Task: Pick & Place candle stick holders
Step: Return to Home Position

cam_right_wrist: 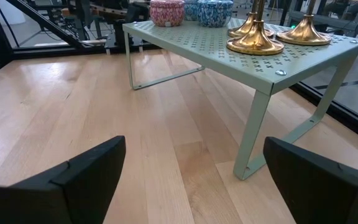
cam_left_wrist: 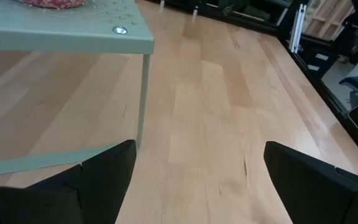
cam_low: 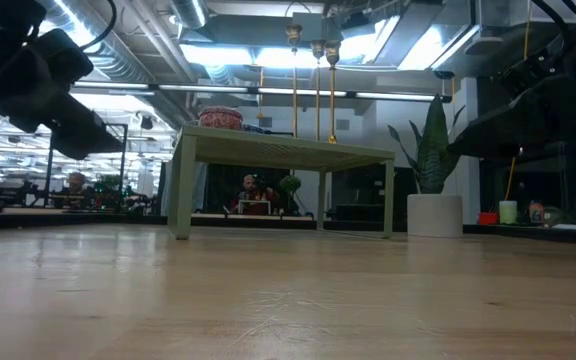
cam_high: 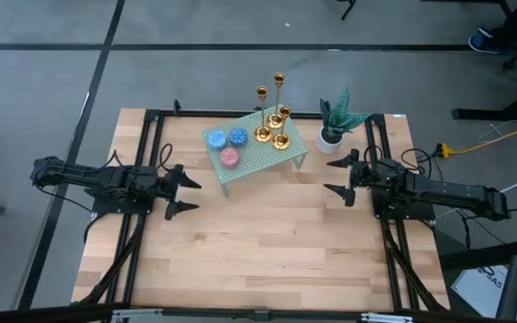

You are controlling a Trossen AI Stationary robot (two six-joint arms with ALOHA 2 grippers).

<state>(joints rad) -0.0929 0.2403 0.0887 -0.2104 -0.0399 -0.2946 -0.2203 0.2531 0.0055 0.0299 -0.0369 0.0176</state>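
Where the pale green shelf (cam_high: 260, 163) sits in the upper centre of the high view, the candle stick holders (cam_high: 275, 120) are grouped close together on its right half, near its upper right corner. Each is stood upright on its round base, stem vertical and cup uppermost. Three round candles (cam_high: 230, 158) are placed on the shelf's left half, apart from the gold bases. The left gripper (cam_high: 193, 194) is held at centre left and the right gripper (cam_high: 328, 176) at centre right, both with fingers spread and nothing between them. Open wood of the table (cam_high: 258, 251) is shown across the lower half and between the grippers.
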